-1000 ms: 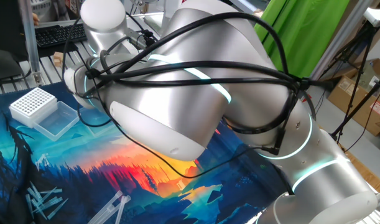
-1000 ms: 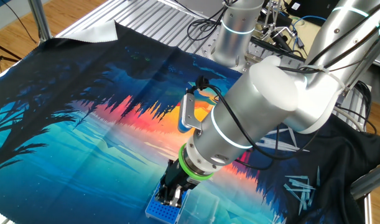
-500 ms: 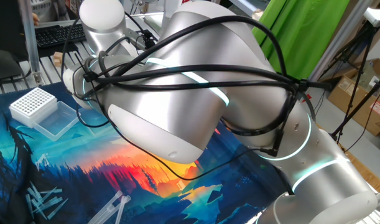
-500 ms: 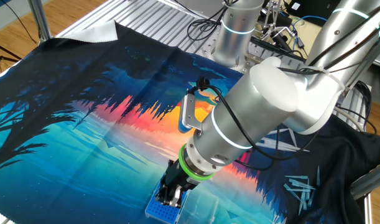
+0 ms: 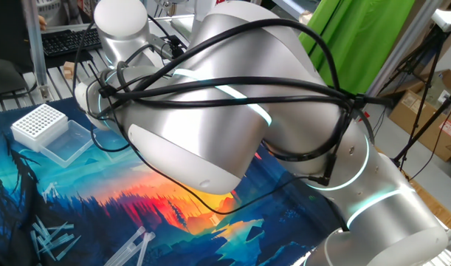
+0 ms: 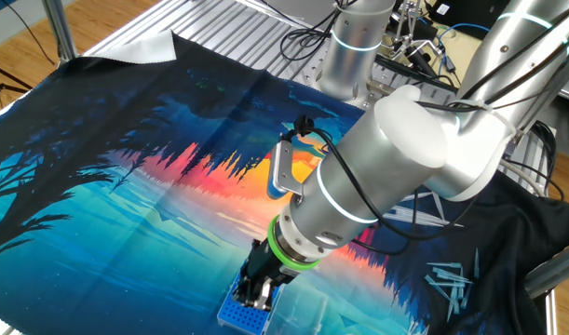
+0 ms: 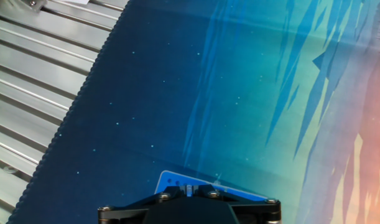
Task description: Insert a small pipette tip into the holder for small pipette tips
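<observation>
In the other fixed view my gripper (image 6: 259, 295) points down at a slant onto the bright-blue holder for small pipette tips (image 6: 236, 316) at the mat's near edge. In the hand view the black fingers stand close together over the holder's blue edge (image 7: 174, 179). A thin whitish sliver, the small pipette tip (image 7: 188, 188), shows between them. My gripper (image 7: 188, 186) is shut on it. Whether the tip's point sits in a hole is hidden by the fingers. In the one fixed view the arm hides both gripper and holder.
A clear tray (image 6: 307, 312) adjoins the blue holder. Loose pipette tips (image 6: 449, 279) lie on the dark cloth at the right. A larger white box (image 5: 39, 122) with a clear tray (image 5: 66, 142) stands at the far left, with more loose tips (image 5: 52, 238) nearby. Metal slats (image 7: 28, 87) border the mat.
</observation>
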Controlling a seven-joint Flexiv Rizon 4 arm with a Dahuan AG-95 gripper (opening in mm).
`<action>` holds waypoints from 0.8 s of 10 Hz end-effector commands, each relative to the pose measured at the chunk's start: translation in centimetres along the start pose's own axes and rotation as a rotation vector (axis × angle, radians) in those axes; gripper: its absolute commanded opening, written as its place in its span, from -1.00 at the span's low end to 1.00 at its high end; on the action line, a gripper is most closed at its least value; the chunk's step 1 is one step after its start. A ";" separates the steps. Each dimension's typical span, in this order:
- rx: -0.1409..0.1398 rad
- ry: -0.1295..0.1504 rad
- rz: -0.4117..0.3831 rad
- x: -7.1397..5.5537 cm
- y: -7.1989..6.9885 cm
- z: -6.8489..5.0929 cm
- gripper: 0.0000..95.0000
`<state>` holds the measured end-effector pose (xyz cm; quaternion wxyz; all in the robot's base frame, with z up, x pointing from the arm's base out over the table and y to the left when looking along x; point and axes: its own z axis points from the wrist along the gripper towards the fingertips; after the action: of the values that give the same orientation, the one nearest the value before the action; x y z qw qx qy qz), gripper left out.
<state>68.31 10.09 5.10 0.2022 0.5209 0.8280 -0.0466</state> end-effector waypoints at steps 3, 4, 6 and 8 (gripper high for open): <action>0.002 -0.001 -0.010 0.0 0.0 -0.1 -0.60; 0.010 0.008 -0.009 0.0 0.0 -0.1 -0.60; 0.007 0.088 0.017 -0.1 -0.1 -0.4 -0.60; -0.012 0.285 0.062 -0.9 -0.3 -1.6 -0.60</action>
<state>67.91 9.69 6.49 0.1473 0.5361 0.8310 -0.0203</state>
